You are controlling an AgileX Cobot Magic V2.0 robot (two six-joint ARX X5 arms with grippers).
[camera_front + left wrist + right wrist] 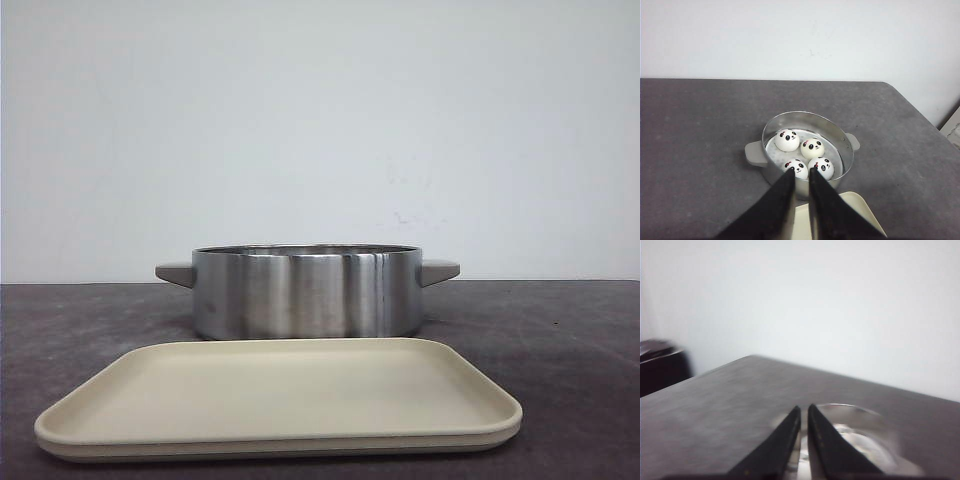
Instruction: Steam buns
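Observation:
Several white buns (812,148) with black panda faces lie inside a steel pot (840,137) in the left wrist view. My left gripper (800,171) hangs above the pot's near rim, its black fingers close together with nothing between them. In the front view the pot (305,290) stands at the table's middle, its wall hides the buns, and neither gripper shows. My right gripper (804,407) is shut and holds nothing, hovering over a blurred shiny metal vessel (860,435).
A flat beige tray (280,395) lies in front of the pot, near the table's front edge; its corner (860,210) shows under the left fingers. The pot has two grey side handles (754,155). A white wall stands behind the dark table.

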